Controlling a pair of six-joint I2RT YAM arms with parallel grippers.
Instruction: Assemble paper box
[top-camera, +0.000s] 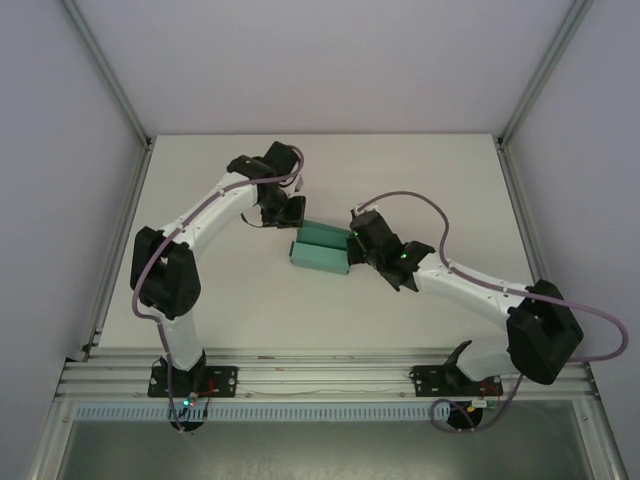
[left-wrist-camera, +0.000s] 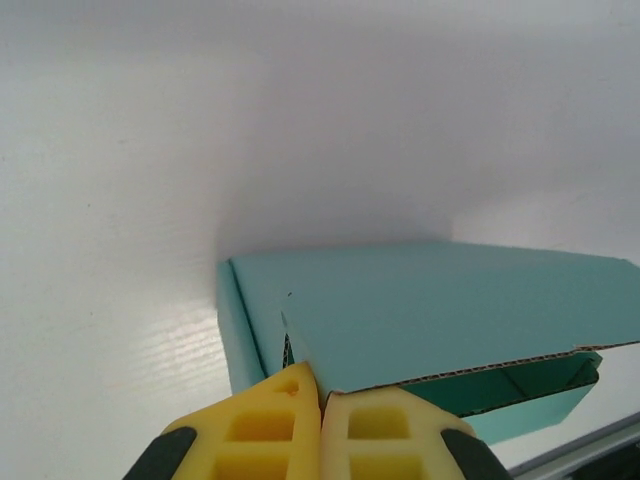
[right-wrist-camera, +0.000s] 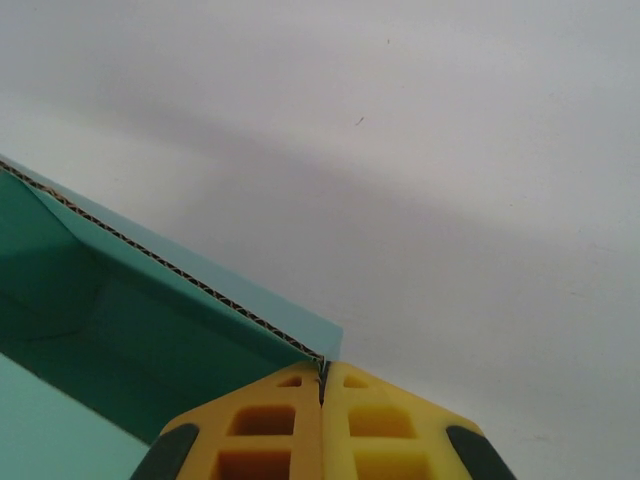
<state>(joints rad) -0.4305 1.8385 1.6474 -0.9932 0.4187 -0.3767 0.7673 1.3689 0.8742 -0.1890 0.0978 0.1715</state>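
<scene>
The teal-green paper box (top-camera: 320, 247) lies half-folded at the middle of the table, between the two arms. My left gripper (top-camera: 287, 212) is at its far-left corner; in the left wrist view its yellow fingers (left-wrist-camera: 270, 425) are shut on the corner of the box's upper panel (left-wrist-camera: 450, 310), whose corrugated edge shows. My right gripper (top-camera: 356, 240) is at the box's right end. In the right wrist view its yellow pads (right-wrist-camera: 390, 420) pinch the corner of a raised wall (right-wrist-camera: 150, 320), with the dark green inside on the left.
The white table (top-camera: 420, 180) is bounded by grey walls and aluminium frame posts (top-camera: 105, 75). An aluminium rail (top-camera: 330, 375) carrying both arm bases runs along the near edge. Purple cables loop over each arm.
</scene>
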